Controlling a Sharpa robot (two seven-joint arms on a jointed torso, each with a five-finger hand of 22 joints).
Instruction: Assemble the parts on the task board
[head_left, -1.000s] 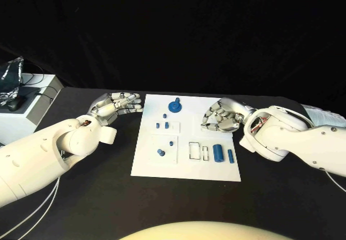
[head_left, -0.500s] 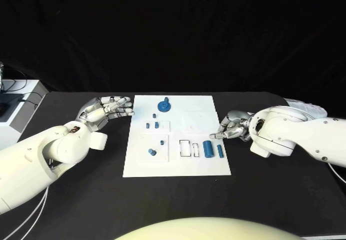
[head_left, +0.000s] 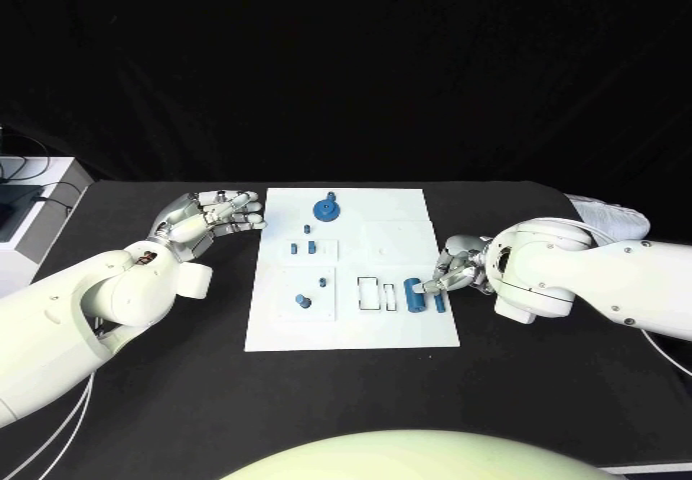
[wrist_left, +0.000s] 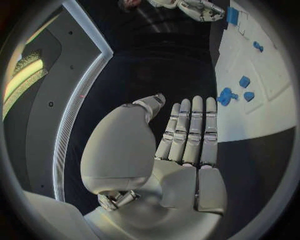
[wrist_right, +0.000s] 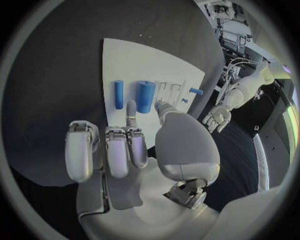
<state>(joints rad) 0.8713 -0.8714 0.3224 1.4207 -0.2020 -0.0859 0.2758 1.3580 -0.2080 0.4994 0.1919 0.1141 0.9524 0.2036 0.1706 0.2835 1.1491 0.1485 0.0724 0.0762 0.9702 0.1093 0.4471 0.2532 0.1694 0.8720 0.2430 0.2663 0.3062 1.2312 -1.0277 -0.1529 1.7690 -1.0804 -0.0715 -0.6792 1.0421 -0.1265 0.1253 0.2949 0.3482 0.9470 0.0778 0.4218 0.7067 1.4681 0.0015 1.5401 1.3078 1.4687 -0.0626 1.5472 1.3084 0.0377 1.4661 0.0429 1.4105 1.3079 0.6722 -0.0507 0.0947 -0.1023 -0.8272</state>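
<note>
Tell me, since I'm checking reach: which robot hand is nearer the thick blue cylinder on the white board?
Right. The right robot hand sits just beside the thick blue cylinder; the left robot hand hovers off the white board's opposite edge.

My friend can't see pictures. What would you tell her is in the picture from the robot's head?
A white task board lies on a black table with small blue parts on it. The right hand reaches toward two blue cylinders near the board's right edge, holding nothing, while the left hand waits open beside the board's left edge.
</note>
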